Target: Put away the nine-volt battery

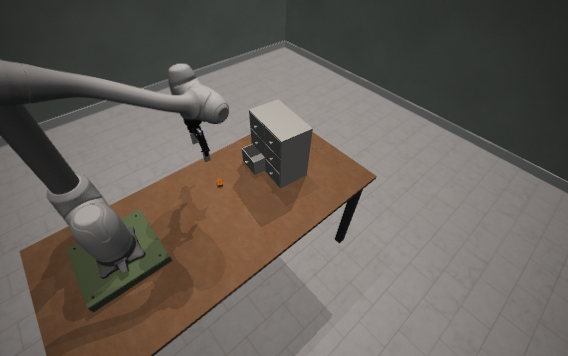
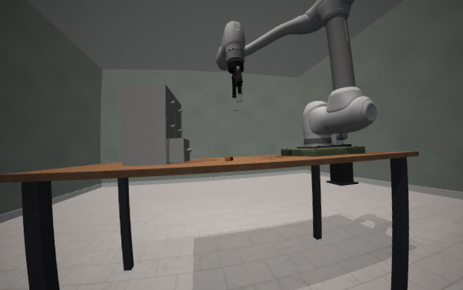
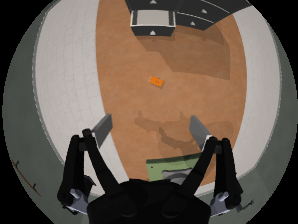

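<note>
Nine-volt battery (image 1: 219, 182): small orange block lying flat on the brown table (image 1: 310, 200), well below the gripper and a little ahead of it toward the chest; nothing touches it
Battery in wrist view (image 3: 157, 82): sits in the gap between the two spread fingers, farther out along the table top
Open drawer (image 1: 253, 159): bottom-left tray of the chest, pulled partly out, beyond the battery as seen from the gripper; its contents cannot be made out
Small chest (image 1: 287, 135): grey, upright, two columns of drawers with small knobs, on the far part of the table past the battery; the other drawers sit flush
Gripper (image 1: 204, 152): hangs high over the table, pointing down, fingers spread wide apart with nothing between them
Gripper in exterior view (image 2: 236, 98): far above the table top, between chest and arm base
Base plate (image 1: 155, 250): green, behind the gripper at the near end of the table, carrying the arm's foot
</note>
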Robot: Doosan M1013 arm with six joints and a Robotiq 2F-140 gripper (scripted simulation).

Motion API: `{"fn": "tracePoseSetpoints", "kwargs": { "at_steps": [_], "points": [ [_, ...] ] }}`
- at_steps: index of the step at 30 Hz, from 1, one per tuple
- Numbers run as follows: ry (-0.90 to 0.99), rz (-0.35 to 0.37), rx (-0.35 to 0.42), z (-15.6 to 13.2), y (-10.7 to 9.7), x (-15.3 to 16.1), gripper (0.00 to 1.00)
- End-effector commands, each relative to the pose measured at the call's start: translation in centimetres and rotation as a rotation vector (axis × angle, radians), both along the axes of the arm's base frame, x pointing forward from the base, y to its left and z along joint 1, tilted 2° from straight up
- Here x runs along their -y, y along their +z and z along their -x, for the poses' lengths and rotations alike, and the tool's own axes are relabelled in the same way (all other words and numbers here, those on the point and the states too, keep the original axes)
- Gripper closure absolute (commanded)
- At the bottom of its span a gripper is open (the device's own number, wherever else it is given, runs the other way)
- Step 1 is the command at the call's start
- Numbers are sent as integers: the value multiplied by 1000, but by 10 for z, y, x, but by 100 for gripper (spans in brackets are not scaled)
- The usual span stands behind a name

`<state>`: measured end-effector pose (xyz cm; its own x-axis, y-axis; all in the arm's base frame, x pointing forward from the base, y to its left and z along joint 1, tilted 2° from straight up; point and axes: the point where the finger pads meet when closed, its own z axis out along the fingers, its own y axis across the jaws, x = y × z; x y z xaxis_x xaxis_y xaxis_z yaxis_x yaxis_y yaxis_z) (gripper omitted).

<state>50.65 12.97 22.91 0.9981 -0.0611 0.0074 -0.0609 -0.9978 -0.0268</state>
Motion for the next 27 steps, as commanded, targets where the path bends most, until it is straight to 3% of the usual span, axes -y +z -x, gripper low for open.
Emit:
{"fn": "tracePoseSetpoints", "kwargs": {
  "at_steps": [1, 11, 18, 20, 22, 24, 25, 27],
  "points": [
    [0, 0, 0, 0, 5, 0, 0],
    [0, 0, 0, 1, 63, 2, 0],
    [0, 0, 0, -1, 68, 2, 0],
    [0, 0, 0, -26, 70, 1, 0],
    [0, 0, 0, -75, 72, 1, 0],
    [0, 0, 0, -75, 72, 1, 0],
    [0, 0, 0, -99, 71, 1, 0],
    [0, 0, 0, -115, 70, 2, 0]
  ]
}}
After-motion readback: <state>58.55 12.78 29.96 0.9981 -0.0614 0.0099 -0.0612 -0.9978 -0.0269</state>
